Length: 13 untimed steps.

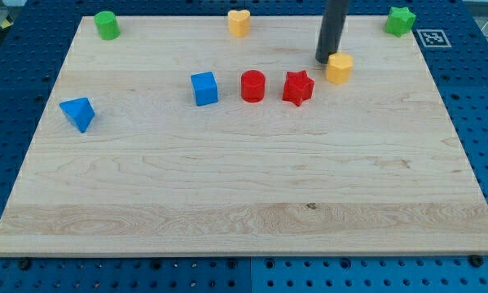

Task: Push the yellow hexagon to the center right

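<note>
You'll find no readable text; only a black-and-white fiducial marker [433, 37] sits at the board's [227, 187] upper-right corner.

Red cylinder [252, 85], red star [298, 88] (side by side)

Yellow hexagon [339, 67] lies upper right, apparently flat on the board.
</note>
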Available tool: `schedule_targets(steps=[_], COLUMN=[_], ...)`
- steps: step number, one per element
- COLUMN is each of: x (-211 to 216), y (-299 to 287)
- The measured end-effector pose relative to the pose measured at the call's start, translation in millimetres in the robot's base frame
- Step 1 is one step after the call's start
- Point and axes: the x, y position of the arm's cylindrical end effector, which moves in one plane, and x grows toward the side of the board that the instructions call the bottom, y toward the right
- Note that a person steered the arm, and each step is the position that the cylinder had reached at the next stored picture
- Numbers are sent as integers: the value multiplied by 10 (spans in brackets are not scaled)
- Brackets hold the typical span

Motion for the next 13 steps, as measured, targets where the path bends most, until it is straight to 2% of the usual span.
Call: schedule_targets(steps=[2,5,7,9,13], x=[379,430,1039,1043,807], y=[427,157,312,748,847])
